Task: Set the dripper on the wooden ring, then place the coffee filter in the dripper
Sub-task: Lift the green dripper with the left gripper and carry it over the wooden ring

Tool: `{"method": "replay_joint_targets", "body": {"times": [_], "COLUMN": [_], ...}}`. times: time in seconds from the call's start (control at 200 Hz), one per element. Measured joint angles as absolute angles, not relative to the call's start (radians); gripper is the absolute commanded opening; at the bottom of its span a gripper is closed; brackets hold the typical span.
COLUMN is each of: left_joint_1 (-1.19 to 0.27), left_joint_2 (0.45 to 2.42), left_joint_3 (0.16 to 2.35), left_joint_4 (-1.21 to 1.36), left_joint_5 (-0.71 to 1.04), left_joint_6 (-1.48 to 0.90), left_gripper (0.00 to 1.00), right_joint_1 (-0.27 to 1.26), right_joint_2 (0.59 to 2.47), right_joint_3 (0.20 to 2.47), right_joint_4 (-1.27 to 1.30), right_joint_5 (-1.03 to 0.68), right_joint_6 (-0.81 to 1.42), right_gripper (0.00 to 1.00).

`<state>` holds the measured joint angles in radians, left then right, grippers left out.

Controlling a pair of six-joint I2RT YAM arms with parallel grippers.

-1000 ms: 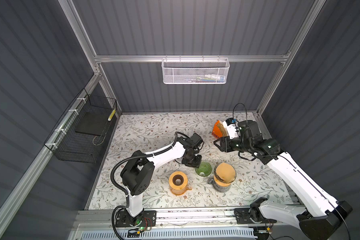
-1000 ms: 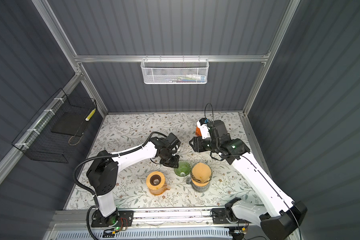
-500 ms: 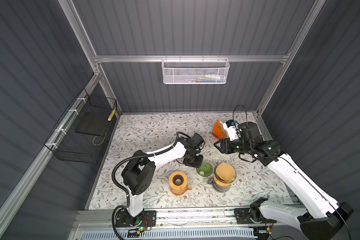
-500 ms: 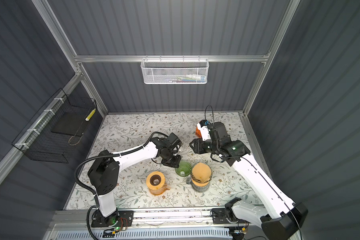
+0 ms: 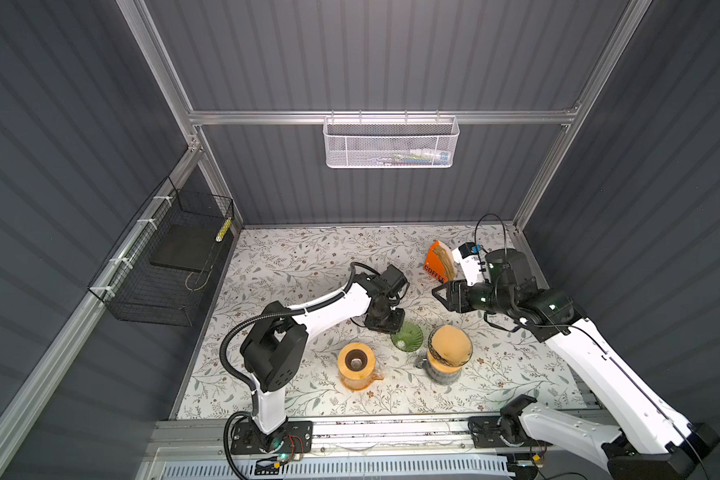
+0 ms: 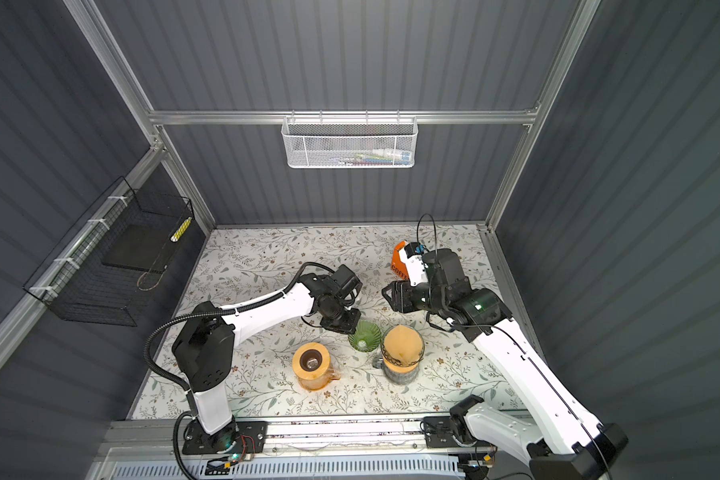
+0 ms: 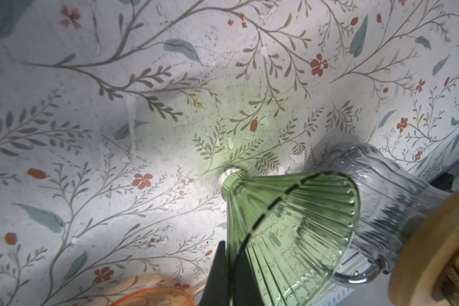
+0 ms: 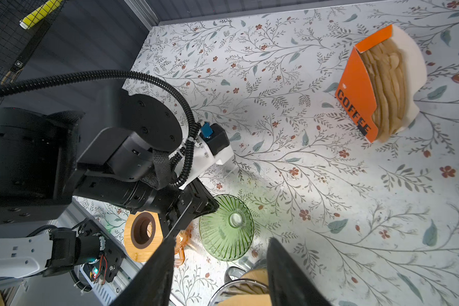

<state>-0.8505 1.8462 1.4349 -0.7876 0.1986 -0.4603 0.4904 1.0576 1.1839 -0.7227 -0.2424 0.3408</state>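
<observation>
The green ribbed glass dripper [image 5: 408,336] [image 6: 364,336] [image 8: 225,227] stands wide mouth up, with its narrow end on the floral table. My left gripper [image 5: 393,328] [image 6: 350,326] [image 7: 227,254] is shut on the dripper [image 7: 289,217] at its rim, one finger inside the glass and one outside. A brown paper coffee filter [image 5: 449,347] [image 6: 402,345] sits in the top of a clear glass carafe just right of the dripper. More filters [image 8: 387,87] are stacked in an orange COFFEE box [image 5: 435,264] [image 6: 399,266]. My right gripper [image 5: 437,293] [image 6: 385,293] [image 8: 220,239] hangs open and empty between box and carafe.
An orange glass mug with a wooden holed lid [image 5: 356,365] [image 6: 310,363] stands left of the dripper. The carafe [image 7: 382,201] nearly touches the dripper's side. A black wire basket [image 5: 171,257] hangs on the left wall and a white mesh basket [image 5: 391,143] on the back wall.
My left gripper has closed on the dripper's rim. The dripper and the right arm stay about where they were.
</observation>
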Motion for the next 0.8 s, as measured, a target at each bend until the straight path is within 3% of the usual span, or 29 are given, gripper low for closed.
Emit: {"method": "replay_joint_targets", "body": {"times": [0.515, 0.801], "left_joint_1": [-0.771, -0.709], "left_joint_2": [1.558, 1.338], "left_joint_3": [1.444, 1.433], "left_joint_4": [-0.87, -0.949], "left_joint_5": [0.131, 0.126], "left_joint_6": [-0.49, -0.512], "left_gripper": [0.0, 0.0], "right_joint_1": [0.509, 0.665], "right_joint_2": [1.082, 1.112], "right_joint_3": [1.235, 1.322], "right_joint_4": [-0.72, -0.745], "right_joint_5": [-0.292, -0.253], "right_joint_6": [0.395, 0.405], "right_gripper": [0.55, 0.55]}}
